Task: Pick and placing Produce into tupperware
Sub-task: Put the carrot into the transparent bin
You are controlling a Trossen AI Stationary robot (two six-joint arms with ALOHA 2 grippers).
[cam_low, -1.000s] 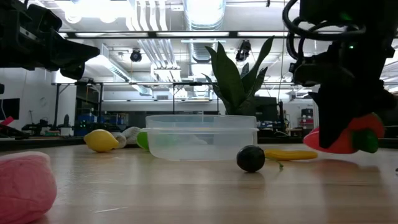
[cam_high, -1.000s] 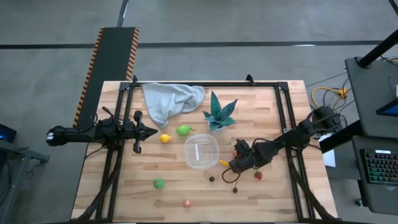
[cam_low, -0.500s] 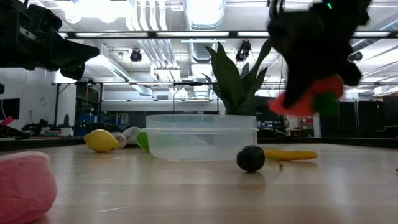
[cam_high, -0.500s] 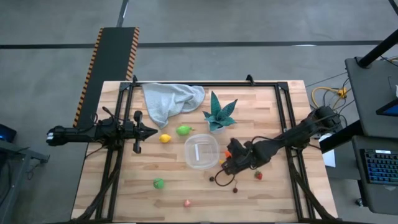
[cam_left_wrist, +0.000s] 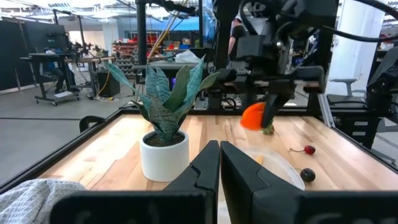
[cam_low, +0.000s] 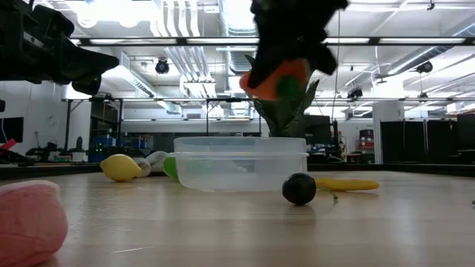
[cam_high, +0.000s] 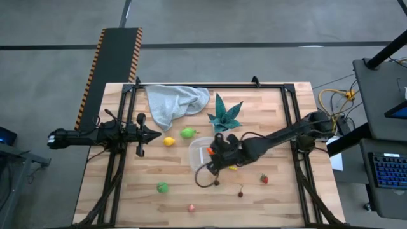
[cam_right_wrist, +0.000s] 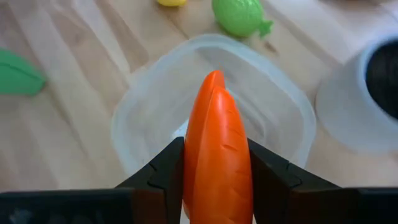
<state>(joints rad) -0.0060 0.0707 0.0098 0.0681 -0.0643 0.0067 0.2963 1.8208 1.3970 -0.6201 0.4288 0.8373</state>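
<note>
My right gripper [cam_high: 213, 153] is shut on an orange carrot [cam_right_wrist: 214, 149] and hangs over the square clear tupperware [cam_right_wrist: 149, 106], which stands on the wood table. In the low view the carrot [cam_low: 276, 77] is well above the tupperware [cam_low: 241, 165]. Loose produce lies on the table: a lemon [cam_high: 168, 141], green pieces [cam_high: 187, 133] [cam_high: 163, 187], a strawberry [cam_high: 264, 179], a pink piece [cam_high: 191, 207] and a dark berry [cam_low: 299, 188]. My left gripper [cam_high: 156, 134] is shut and waits left of the lemon, touching nothing. My right gripper pinches the carrot's thick part [cam_right_wrist: 214, 177] between its two fingers [cam_right_wrist: 166, 171], one on each side. The carrot lies along the fingers, its pointed tip [cam_right_wrist: 213, 78] sticking out ahead. The fingers slant down from the table's right. The carrot is lifted clear above the tupperware.
A teal spiky plant in a white pot [cam_high: 224, 116] stands just beyond the tupperware, close to my right arm. A pale grey-blue cloth [cam_high: 173, 102] lies at the far edge. A yellow piece [cam_low: 347, 184] lies right of the container. Bare wood shows along the near edge.
My right gripper has risen from low over the table right of the tupperware and travelled toward the table's left, carrying the carrot with it. The carrot now hangs over the tupperware. The left arm has kept still.
</note>
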